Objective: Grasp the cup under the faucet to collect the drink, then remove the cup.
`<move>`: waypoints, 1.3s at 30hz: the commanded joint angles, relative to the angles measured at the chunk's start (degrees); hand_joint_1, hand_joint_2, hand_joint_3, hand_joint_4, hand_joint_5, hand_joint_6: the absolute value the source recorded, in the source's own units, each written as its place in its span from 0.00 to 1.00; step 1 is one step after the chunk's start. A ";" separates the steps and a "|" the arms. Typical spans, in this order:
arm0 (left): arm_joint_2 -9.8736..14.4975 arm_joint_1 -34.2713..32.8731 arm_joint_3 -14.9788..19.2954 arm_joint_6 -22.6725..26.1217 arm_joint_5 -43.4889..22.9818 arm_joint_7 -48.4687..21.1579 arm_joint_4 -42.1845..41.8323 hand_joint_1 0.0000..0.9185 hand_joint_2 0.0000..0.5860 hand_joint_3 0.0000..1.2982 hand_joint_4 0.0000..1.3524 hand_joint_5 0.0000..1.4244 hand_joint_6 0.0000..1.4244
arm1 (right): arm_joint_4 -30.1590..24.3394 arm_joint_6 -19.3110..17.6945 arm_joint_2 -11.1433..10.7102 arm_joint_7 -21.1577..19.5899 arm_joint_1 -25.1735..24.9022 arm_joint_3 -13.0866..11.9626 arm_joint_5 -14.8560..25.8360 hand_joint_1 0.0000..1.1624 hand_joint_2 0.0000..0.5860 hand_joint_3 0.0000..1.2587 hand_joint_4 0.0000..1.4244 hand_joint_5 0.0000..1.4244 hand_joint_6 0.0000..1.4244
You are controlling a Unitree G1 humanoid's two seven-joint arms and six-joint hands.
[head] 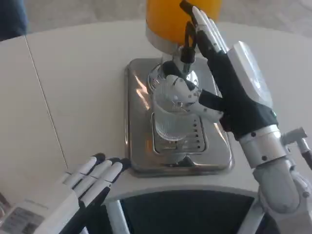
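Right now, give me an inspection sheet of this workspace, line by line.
Surface: white table, bare on the left side.
Job's things: clear ribbed cup upright on the steel drip tray, under the dispenser with orange drink; black tap lever above it.
Clutter: nothing seen.
Hands: right hand wraps the cup, fingers up by the lever; left hand hovers open over the table's near edge.
Cables: one by the right forearm.
Surroundings: grey floor beyond the table.

Open table from 7 to 11 o'clock of cup, orange dispenser tank blocks 12 o'clock, right hand crowds 1 to 4 o'clock, steel drip tray rim rings cup.
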 commanded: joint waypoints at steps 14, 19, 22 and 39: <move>-0.86 -1.55 -1.10 1.45 0.00 -2.26 0.42 0.03 0.18 0.05 0.00 0.02 0.09 | 0.96 -4.51 1.23 -1.09 0.87 2.51 2.20 0.38 0.82 0.02 0.00 0.00 0.03; -0.74 -2.40 -1.25 1.66 -0.04 -2.57 0.86 0.03 0.18 0.05 0.00 0.02 0.09 | -0.32 -3.93 1.55 -0.92 1.97 2.98 2.16 0.38 0.83 0.02 0.00 0.00 0.03; -0.60 -2.73 -1.34 1.74 -0.10 -2.70 1.09 0.03 0.18 0.05 0.00 0.02 0.09 | -1.19 -3.46 1.92 -0.93 2.66 3.18 1.93 0.38 0.83 0.02 0.00 0.00 0.02; -0.14 -3.25 -1.84 1.82 -0.83 -3.93 1.87 0.03 0.18 0.05 0.00 0.02 0.09 | 0.64 2.53 0.60 4.96 -0.42 5.86 -0.36 0.34 0.83 0.00 0.00 0.00 0.00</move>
